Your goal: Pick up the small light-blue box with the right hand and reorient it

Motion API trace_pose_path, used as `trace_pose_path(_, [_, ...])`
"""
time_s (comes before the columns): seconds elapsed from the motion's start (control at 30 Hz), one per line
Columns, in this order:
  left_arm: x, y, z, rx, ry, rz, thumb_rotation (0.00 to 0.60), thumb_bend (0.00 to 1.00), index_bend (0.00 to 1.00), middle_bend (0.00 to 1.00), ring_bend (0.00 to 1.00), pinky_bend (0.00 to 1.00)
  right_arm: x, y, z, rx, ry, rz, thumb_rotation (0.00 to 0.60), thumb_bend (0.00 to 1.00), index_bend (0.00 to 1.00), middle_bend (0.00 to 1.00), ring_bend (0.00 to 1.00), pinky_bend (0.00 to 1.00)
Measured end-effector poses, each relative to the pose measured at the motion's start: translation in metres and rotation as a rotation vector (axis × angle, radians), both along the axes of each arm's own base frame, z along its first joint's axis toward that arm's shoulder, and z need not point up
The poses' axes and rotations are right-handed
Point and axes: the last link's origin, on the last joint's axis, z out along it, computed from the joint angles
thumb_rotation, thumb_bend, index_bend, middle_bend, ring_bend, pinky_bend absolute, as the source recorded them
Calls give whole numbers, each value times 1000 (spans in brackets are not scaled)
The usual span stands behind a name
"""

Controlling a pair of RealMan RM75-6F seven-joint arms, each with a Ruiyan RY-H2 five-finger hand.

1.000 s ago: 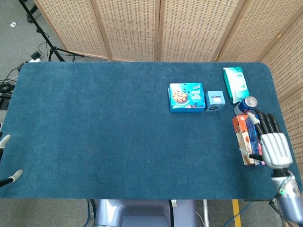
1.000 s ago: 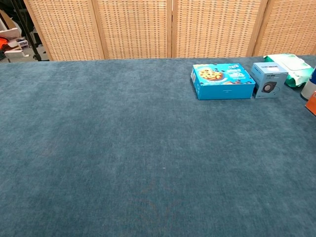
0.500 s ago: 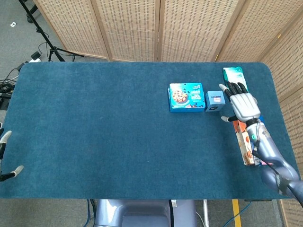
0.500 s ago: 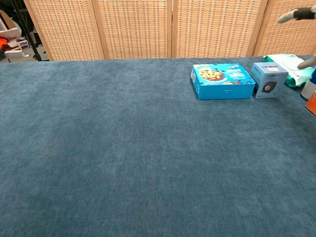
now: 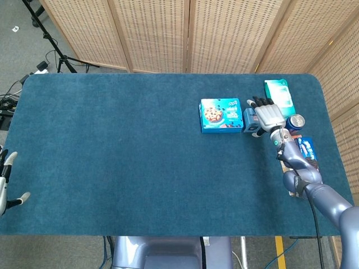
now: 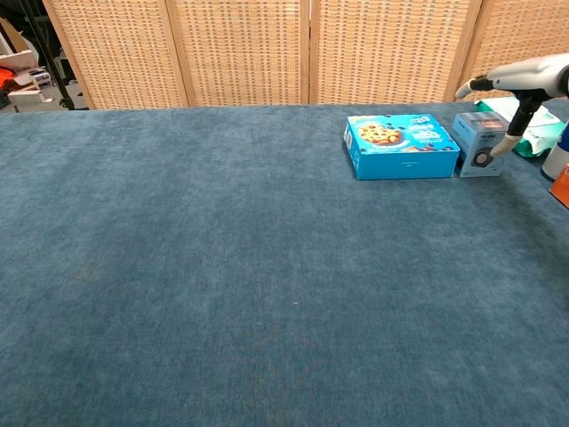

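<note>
The small light-blue box (image 5: 248, 120) stands on the blue table just right of the cookie box (image 5: 221, 115). My right hand (image 5: 267, 115) hovers over the small box's right side and hides part of it in the head view. In the chest view the same hand (image 6: 524, 80) is above and right of the small box (image 6: 476, 135), fingers spread, with the thumb hanging down by the box's right front corner. It grips nothing. My left hand (image 5: 5, 182) shows only at the far left edge, fingers apart and empty.
A green wipes pack (image 5: 279, 91) lies behind the right hand, and a drink can (image 5: 295, 123) stands just right of it. An orange-and-blue snack box (image 5: 307, 154) lies under the right forearm near the table's right edge. Wicker screens back the table (image 5: 112, 140).
My right hand has travelled from the table's right front edge, over the snack box, forward and left to hover above the small light-blue box. The box has not moved.
</note>
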Motion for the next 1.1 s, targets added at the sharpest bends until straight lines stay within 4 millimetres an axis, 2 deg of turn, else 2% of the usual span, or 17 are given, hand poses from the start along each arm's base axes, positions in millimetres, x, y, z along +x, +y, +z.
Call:
trace_pose_path(0.23, [-3,4,1,12,2,15,600,0,0,0,0,0,-6,-8,-9,-42,36,11,600,247,186,248,127,208])
trace_pose_path(0.43, [-4,5,0,9,2,20,600,0,0,0,0,0,-7,-13,-13,-82,43,39,600,372,341,435,268,257])
trace_pose_path(0.7, [-3,6,-1,3,1,20,600,0,0,0,0,0,-5,-14,-11,-121,1,81,600,465,366,468,289,270])
trace_pose_path(0.87, [-1,5,-1,-8,-6,9,600,0,0,0,0,0,4,-11,5,-149,-35,179,600,483,366,469,289,271])
trace_pose_path(0.93, [-1,4,-1,-12,-13,5,600,0,0,0,0,0,8,-5,12,-157,-53,225,600,531,366,469,292,271])
trace_pose_path(1.1, [0,0,1,-24,-42,-18,600,0,0,0,0,0,16,17,20,-142,-109,300,600,567,366,470,294,271])
